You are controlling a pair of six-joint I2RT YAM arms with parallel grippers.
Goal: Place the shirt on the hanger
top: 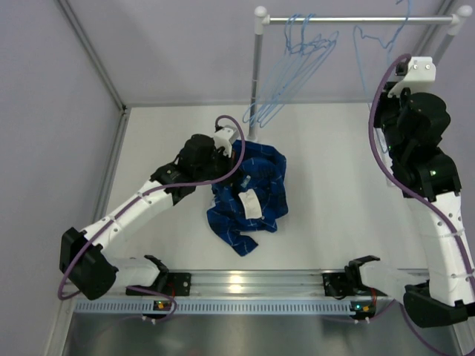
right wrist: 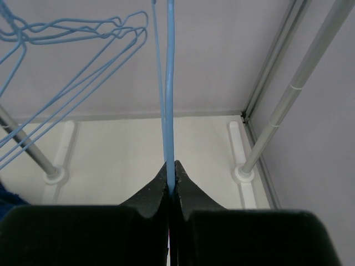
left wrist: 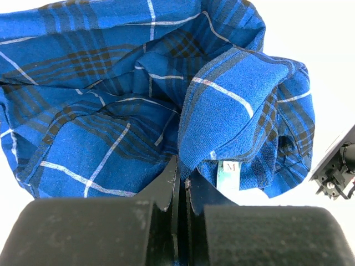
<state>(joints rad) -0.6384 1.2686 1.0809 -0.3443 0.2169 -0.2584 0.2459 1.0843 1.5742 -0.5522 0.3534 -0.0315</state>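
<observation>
Soft matt woven-cloth shirt (left wrist: 111, 138), thin smooth wire hanger (right wrist: 168, 83), glossy metal rail (top: 356, 20)

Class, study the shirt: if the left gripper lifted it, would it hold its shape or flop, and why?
Probably flop: the shirt lies crumpled in soft folds, so it would likely hang limp from wherever the left gripper pinches it. The cloth looks thin, so it is probably light. Loose ends may trail or snag.

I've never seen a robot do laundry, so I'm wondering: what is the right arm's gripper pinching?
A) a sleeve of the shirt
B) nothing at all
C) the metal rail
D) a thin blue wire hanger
D: the right wrist view shows the right gripper shut on the thin pale-blue wire of the hanger, and the shirt lies well away from it.
</observation>
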